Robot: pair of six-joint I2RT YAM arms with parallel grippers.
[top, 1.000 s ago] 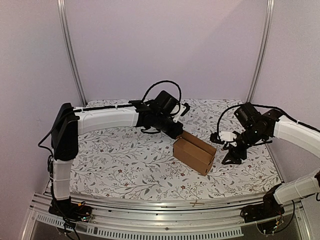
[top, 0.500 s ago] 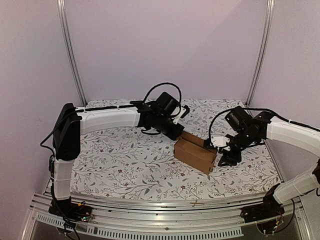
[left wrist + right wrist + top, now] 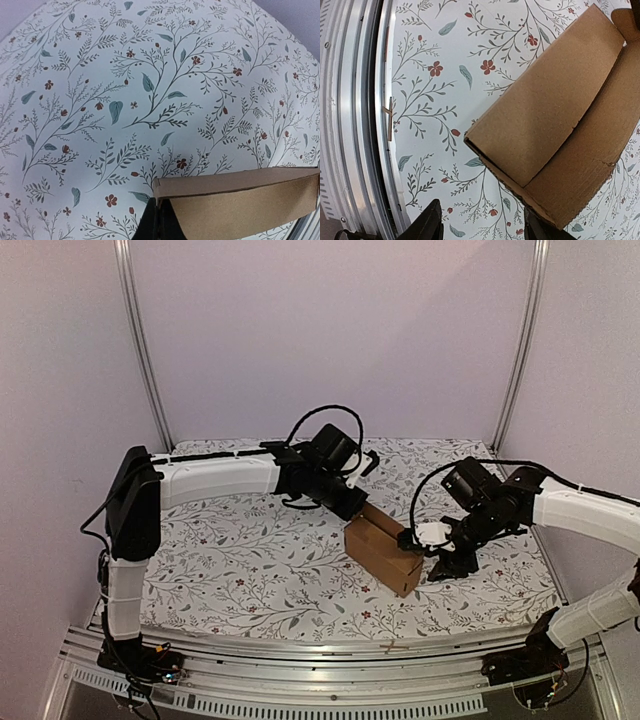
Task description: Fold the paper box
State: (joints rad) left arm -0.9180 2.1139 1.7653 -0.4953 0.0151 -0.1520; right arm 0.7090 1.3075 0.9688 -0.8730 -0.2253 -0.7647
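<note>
The left claw point(image 3: 352, 504) is pinched shut on the far end of the paper box point(image 3: 381, 551). In its wrist view a dark finger point(image 3: 150, 226) lies against a brown cardboard flap. The right claw point(image 3: 441, 564) sits low just beside the box's right end with its jaws partly apart and nothing gripped; one finger point(image 3: 542, 226) is at the box's corner. The box lies slantwise on the flowered desk point(image 3: 250, 570) between both claws, and the right wrist view shows its hollow inside.
</note>
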